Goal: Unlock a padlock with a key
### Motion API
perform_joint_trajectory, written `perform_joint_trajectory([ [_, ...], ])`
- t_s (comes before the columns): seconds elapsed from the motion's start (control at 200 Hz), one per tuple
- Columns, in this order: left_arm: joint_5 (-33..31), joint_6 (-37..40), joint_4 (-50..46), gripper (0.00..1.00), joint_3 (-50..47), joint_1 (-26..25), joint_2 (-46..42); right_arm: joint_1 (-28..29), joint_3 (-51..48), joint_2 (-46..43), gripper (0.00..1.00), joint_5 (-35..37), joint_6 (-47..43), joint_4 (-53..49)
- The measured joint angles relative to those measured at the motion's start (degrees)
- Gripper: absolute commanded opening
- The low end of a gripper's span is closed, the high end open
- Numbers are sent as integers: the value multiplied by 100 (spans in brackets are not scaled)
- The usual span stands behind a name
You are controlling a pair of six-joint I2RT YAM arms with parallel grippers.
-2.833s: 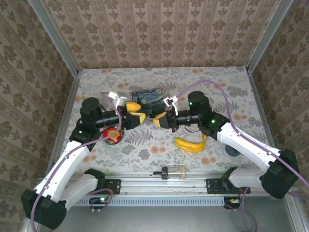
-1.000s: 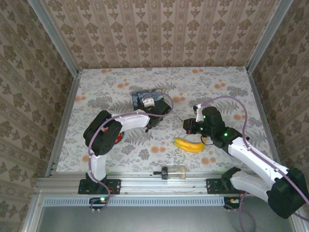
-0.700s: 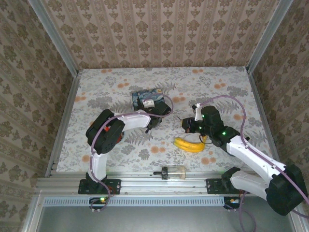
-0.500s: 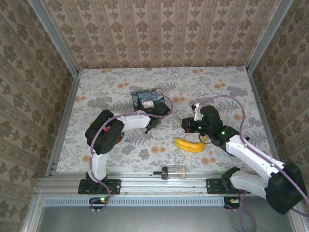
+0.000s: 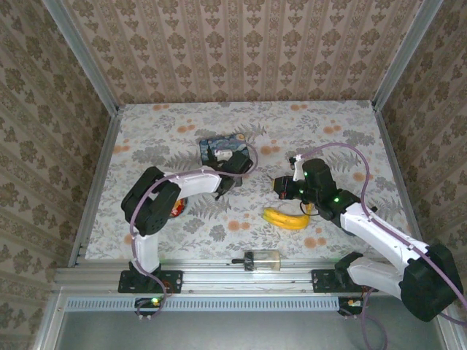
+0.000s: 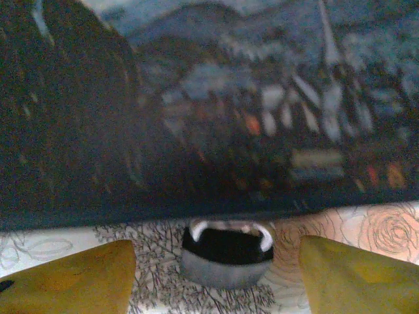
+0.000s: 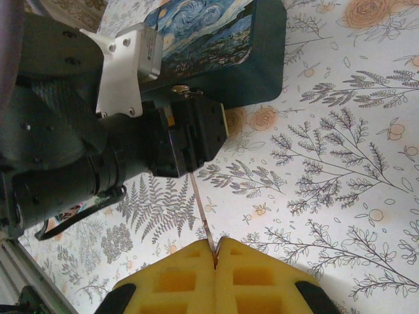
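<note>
The padlock (image 6: 226,254), tiny and dark with a silver shackle, lies on the flowered table against the foot of the blue painted tin box (image 6: 209,104). My left gripper (image 6: 216,265) is open, its yellow fingertips (image 6: 72,278) standing wide on both sides of the padlock without touching it. In the top view the left gripper (image 5: 232,177) is low beside the tin box (image 5: 225,148). My right gripper (image 7: 215,252) is shut on a thin metal key (image 7: 201,219) whose blade points toward the left wrist (image 7: 98,131). The right gripper (image 5: 282,187) hovers to the right of the left one.
A banana (image 5: 286,217) lies just in front of the right gripper. A clear cylinder with a black cap (image 5: 261,259) rests on the front rail. A red object (image 5: 175,208) sits under the left arm. Wallpapered walls close in the table on three sides.
Earlier both grippers met in mid-air over the table's middle. The left arm has since dropped to the tin box and the right has pulled back to the right. Over the last second little moved.
</note>
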Motion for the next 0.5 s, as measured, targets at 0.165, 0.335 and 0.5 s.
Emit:
perform_joint_trajectory([
  [0.165, 111, 208, 50, 61, 120, 144, 122, 0, 0, -2, 0, 0, -2, 0],
  [0.335, 199, 328, 87, 58, 271, 144, 273, -11, 0, -2, 0, -2, 0, 31],
  [0.5, 199, 442, 114, 56, 345, 144, 400, -11, 0, 2, 0, -2, 0, 90],
])
